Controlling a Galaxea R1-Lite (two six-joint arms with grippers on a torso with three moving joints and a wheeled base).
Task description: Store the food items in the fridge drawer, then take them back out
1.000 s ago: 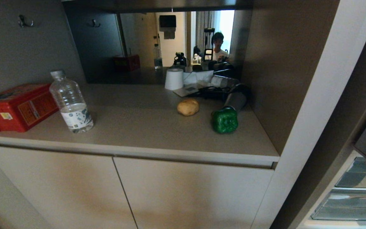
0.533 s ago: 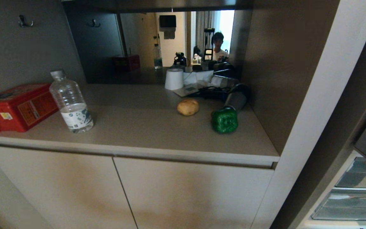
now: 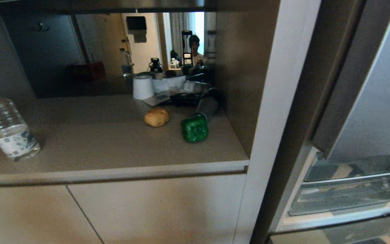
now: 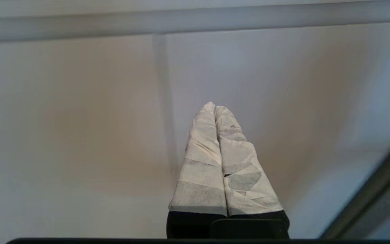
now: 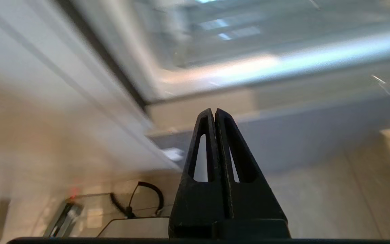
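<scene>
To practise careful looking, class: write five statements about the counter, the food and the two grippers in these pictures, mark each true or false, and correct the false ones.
1. The green bell pepper lies on the counter. True.
2. The potato sits inside the fridge drawer. False: it lies on the counter, beside the pepper.
3. The left gripper is shut and holds nothing. True.
4. The right gripper clamps the pepper. False: it is shut and empty.
5. The water bottle lies on its side. False: it stands upright.
</scene>
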